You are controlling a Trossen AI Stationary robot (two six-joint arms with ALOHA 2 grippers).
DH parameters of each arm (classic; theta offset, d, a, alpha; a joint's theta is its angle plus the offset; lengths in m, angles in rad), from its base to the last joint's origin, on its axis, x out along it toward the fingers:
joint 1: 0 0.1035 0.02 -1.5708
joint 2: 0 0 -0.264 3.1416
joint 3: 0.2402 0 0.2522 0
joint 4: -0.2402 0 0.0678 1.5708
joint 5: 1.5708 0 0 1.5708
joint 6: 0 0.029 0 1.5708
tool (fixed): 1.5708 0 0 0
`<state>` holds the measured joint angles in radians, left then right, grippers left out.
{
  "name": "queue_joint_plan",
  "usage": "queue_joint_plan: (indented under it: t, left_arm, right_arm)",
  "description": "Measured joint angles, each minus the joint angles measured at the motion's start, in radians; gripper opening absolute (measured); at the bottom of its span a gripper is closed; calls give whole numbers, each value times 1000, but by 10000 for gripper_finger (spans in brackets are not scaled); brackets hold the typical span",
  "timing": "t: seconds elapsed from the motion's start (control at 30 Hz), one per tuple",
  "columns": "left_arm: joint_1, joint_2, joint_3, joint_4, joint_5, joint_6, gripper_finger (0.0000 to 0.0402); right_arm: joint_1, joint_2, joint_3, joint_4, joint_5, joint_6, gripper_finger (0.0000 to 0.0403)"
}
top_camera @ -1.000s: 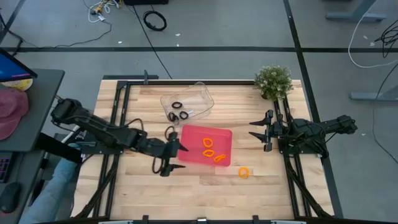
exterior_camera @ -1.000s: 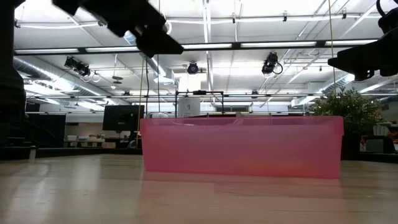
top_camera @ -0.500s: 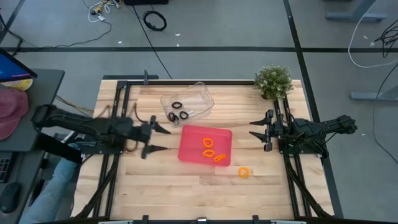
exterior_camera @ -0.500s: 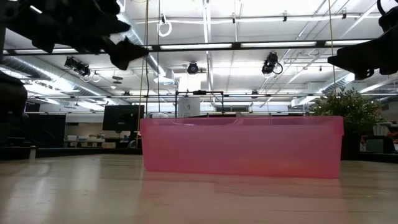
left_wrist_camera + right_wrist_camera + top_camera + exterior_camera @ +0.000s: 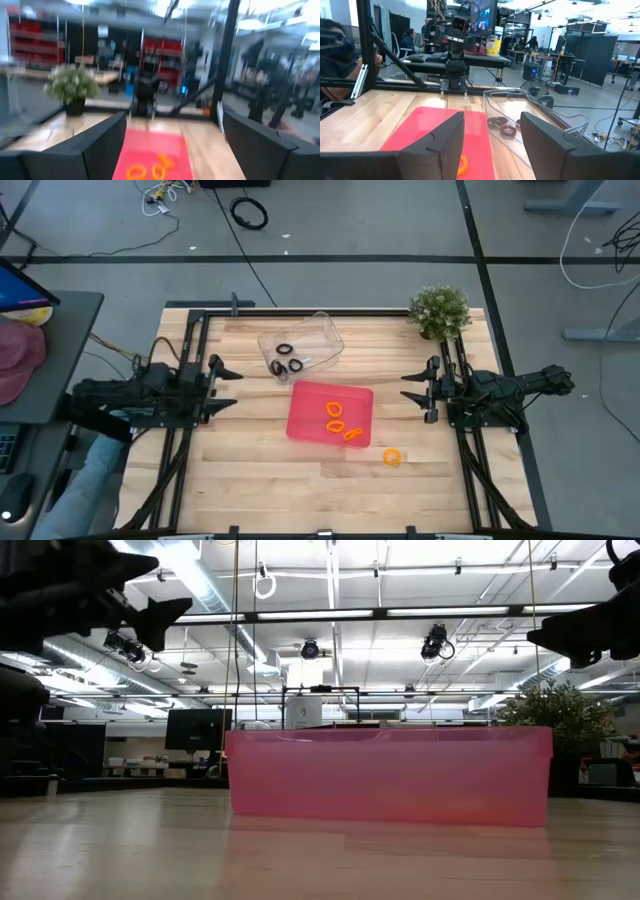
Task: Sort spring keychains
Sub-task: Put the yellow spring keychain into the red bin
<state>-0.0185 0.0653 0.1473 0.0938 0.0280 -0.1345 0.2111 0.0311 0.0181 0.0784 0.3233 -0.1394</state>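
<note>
One orange coiled spring keychain sits loose on the wooden desk, just outside the red plastic tray. Both hands are empty: left hand wide open, right hand half open. It's small and springy, so an off-centre pinch could flick it away.

High view: overhead, straight down on the whole table. Low view: at tabletop height, close against the red tray, facing the room. Both wrist views look level toward the red tray from opposite table ends; all four views share it.
</note>
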Motion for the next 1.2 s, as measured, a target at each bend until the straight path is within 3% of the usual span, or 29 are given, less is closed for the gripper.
queue_joint_plan:
  t: [0.13, 0.43, 0.67, 0.83, 0.9, 0.97, 1.1, 1.17, 1.2]
  left_arm:
    - [-1, -63, -139, 126, 11, 12, 337]
    - [-2, -14, -136, -73, -27, 124, 337]
    - [-1, 25, -133, -83, -55, 146, 337]
    - [-1, 26, -135, -66, -57, 146, 337]
    - [-1, 25, -136, -57, -58, 145, 337]
    - [-1, 26, -137, -57, -58, 145, 337]
    - [-1, 26, -137, -54, -58, 145, 337]
    - [-1, 26, -137, -51, -58, 145, 337]
    - [-1, 26, -137, -50, -59, 145, 337]
  right_arm:
    - [0, 0, 0, 0, -1, 0, 198]
    - [0, 6, 0, 20, 0, 7, 198]
    - [0, 8, 1, 67, -1, 106, 198]
    - [0, 13, 0, 227, -13, 169, 198]
    - [0, 13, 0, 324, -71, 355, 198]
    - [1, 15, 0, 475, -186, 432, 198]
    - [44, 76, 5, 872, -589, 381, 198]
    - [96, 150, 61, 798, -602, 341, 198]
    - [119, 201, 135, 596, -540, 308, 198]
